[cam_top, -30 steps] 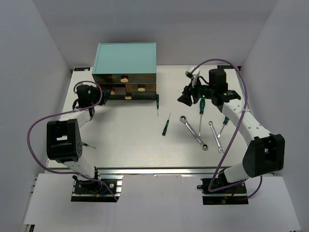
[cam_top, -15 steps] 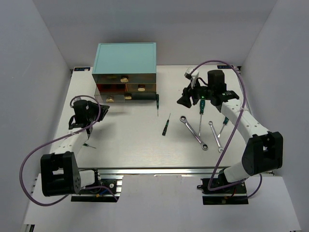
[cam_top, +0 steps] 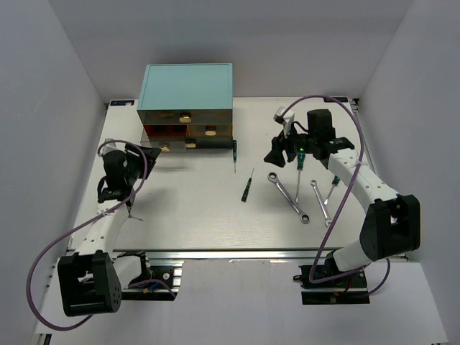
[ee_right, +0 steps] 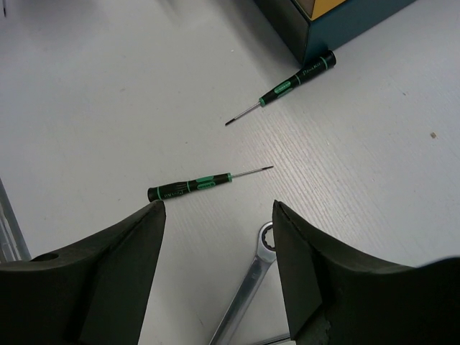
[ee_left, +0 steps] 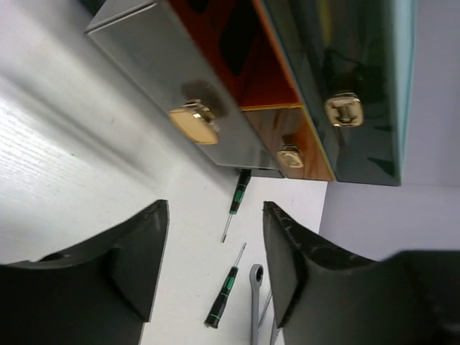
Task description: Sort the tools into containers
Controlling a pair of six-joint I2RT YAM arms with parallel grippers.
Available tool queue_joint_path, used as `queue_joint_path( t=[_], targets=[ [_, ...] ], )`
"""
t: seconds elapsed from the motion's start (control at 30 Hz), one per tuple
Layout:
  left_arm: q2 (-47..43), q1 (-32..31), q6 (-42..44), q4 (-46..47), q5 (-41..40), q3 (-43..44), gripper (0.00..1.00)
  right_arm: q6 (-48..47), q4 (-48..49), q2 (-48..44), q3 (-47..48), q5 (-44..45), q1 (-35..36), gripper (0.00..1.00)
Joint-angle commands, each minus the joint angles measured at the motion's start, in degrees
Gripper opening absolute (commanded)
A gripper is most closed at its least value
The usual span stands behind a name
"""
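Note:
The teal-topped cabinet (cam_top: 188,86) stands at the back left, and its lower left drawer (cam_top: 159,146) is pulled out. In the left wrist view that drawer (ee_left: 154,61) shows a gold knob (ee_left: 192,122). My left gripper (cam_top: 149,154) (ee_left: 215,215) hangs open and empty just in front of the knob. My right gripper (cam_top: 274,154) (ee_right: 215,208) is open and empty above a silver wrench (cam_top: 289,196) (ee_right: 250,284). Two green-banded screwdrivers (cam_top: 234,153) (cam_top: 246,187) lie between cabinet and wrench, and the right wrist view shows both (ee_right: 287,88) (ee_right: 192,186). A second wrench (cam_top: 321,203) lies at the right.
Two more screwdrivers (cam_top: 299,167) (cam_top: 332,188) lie partly under my right arm. A small one (cam_top: 132,215) lies by my left arm. White walls close in the table on three sides. The cabinet's other drawers (cam_top: 210,131) are pushed in.
My left arm drew back toward the near left, pulling the lower left drawer out, and then its jaws opened off the knob. My right gripper widened and shifted slightly.

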Motion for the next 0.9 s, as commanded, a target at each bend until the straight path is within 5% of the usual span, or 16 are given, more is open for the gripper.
queue_joint_path(
  t=[0.0,0.1,0.5,0.6,0.67,0.87],
  targets=[
    [-1.7,0.0,1.9,-2.6,-1.7,5.6,0.67,-1.4,-0.7,-0.2,-0.7,-1.2,-0.3,0.67],
    [2.9,0.0,1.2,-16.6,-3.7,14.0,0.72,-1.3,-0.7,0.0,-1.0,-1.2,-0.4,0.67],
    [21.0,0.0,-2.4,-32.3,-1.4,32.3,0.77,-0.9,-0.1,-0.2,-1.0,0.0,-0.3,0.71],
    [22.8,-0.1,-2.0,-33.3,-1.9,34.2,0.78,-0.7,0.4,-0.6,-1.7,0.1,-0.4,0.72],
    [23.8,-0.1,-2.0,-33.3,-2.8,35.2,0.88,-0.3,0.7,-0.5,-1.7,0.0,-0.4,0.72],
    [27.4,-0.4,-2.5,-32.5,-2.4,36.9,0.88,0.1,0.9,-0.3,-1.5,0.0,-0.4,0.72]
  ],
)
